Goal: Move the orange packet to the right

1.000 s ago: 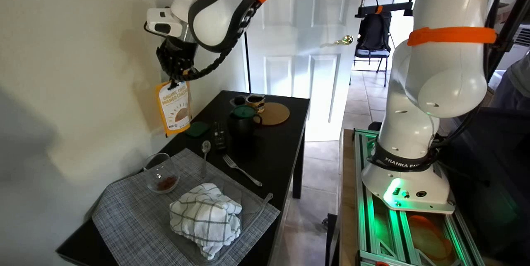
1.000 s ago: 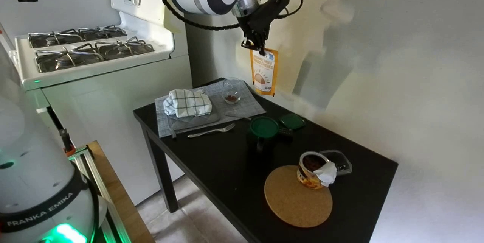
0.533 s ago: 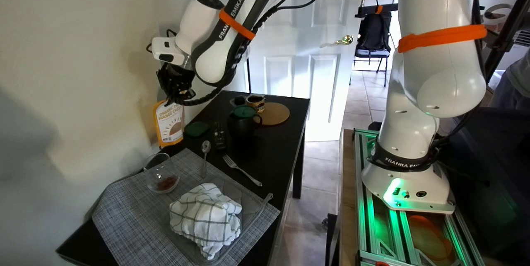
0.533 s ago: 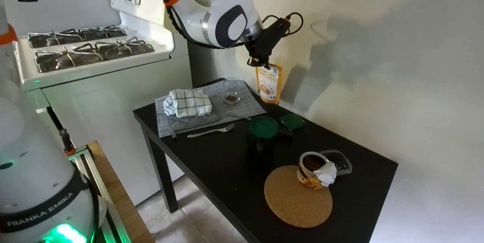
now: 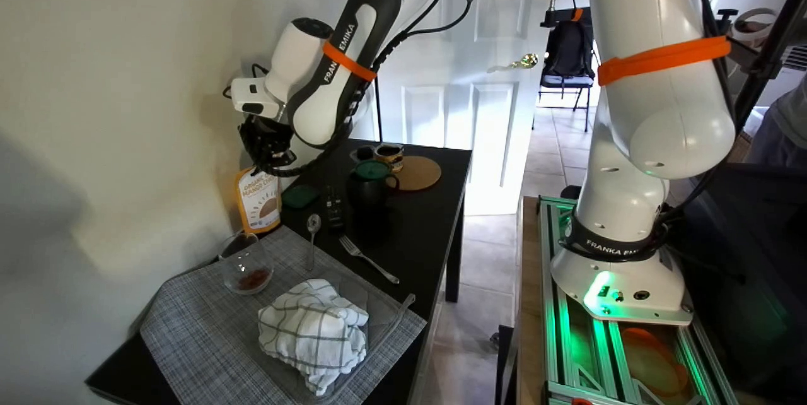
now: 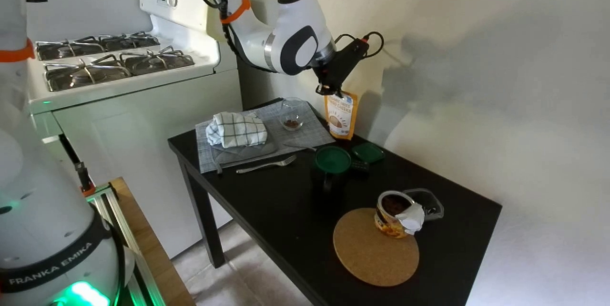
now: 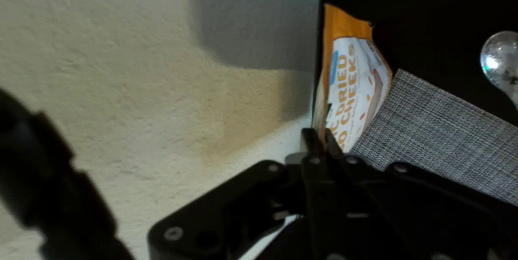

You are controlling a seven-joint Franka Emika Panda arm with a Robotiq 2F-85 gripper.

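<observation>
The orange packet (image 5: 259,202) with its pale printed panel stands upright close to the wall, at the table's wall-side edge. It also shows in an exterior view (image 6: 341,116) and from above in the wrist view (image 7: 356,86). My gripper (image 7: 321,140) is shut on the packet's top edge; a thin strip of it sits between the fingertips. The gripper points down over the packet in both exterior views (image 5: 257,168) (image 6: 338,94). The packet's bottom is at about table height, beside the grey placemat's corner; whether it bears on the table I cannot tell.
The grey placemat (image 5: 202,310) carries the checked cloth (image 5: 314,329) and a glass bowl (image 5: 247,272) near the packet. A spoon (image 5: 313,224), green lid (image 6: 368,152) and dark mug (image 6: 333,160) are nearby. The brown disc (image 6: 376,258) and tub (image 6: 390,218) are farther off. The wall (image 7: 141,90) is close.
My gripper has moved down with the packet in it. The packet's bottom has come from above the table to about table level, by the wall. The other things have not moved.
</observation>
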